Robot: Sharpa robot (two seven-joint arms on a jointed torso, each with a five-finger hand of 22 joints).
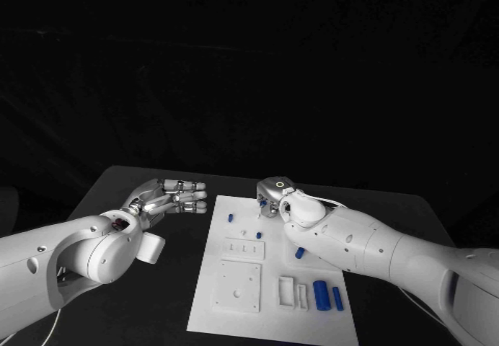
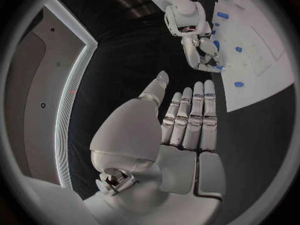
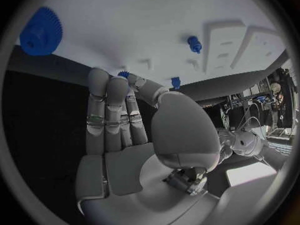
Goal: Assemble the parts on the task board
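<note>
The white task board (image 1: 272,317) lies in the middle of the black table. My right hand (image 1: 277,196) reaches down over its far edge; in the right wrist view its thumb and a finger pinch a small blue part (image 3: 123,74) just above the board (image 3: 137,20). My left hand (image 1: 173,197) hovers left of the board, fingers straight and apart from the thumb, holding nothing. A blue gear (image 3: 40,32) and two small blue pegs (image 3: 195,44) (image 3: 175,81) sit on the board. Two blue cylinders (image 1: 321,294) (image 1: 338,298) lie near the front right corner.
White raised blocks (image 1: 240,285) (image 1: 242,249) (image 1: 292,292) stand on the board's near half. More small blue pegs (image 1: 230,216) (image 1: 257,234) (image 1: 299,253) sit on the board. Bare black table (image 1: 156,303) flanks the board on both sides.
</note>
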